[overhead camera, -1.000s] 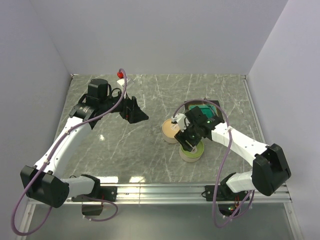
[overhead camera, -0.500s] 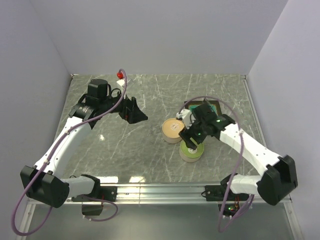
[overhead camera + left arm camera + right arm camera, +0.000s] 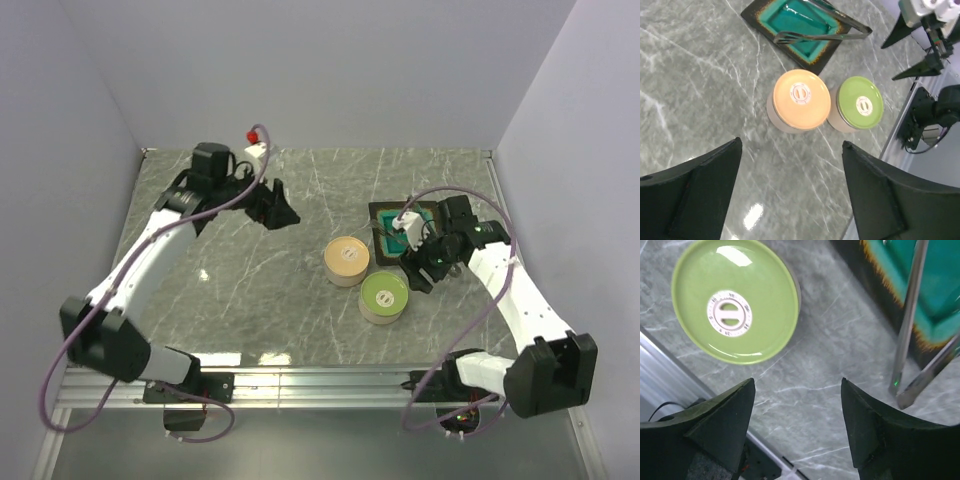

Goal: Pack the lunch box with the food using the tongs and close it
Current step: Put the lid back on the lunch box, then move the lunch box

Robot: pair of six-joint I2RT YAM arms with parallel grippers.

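One pair of tongs (image 3: 910, 320): right side of frame, across teal tray (image 3: 945, 280)
Right end effector (image 3: 796, 390): open, empty, lower centre, left of tongs, apart
Left end effector (image 3: 791, 145): open, empty, tongs at top, well apart

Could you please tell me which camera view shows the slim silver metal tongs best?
The left wrist view: the slim silver metal tongs lie almost whole across the square teal tray. The right wrist view shows only their joined end, cropped. In the top view they are small and largely hidden.
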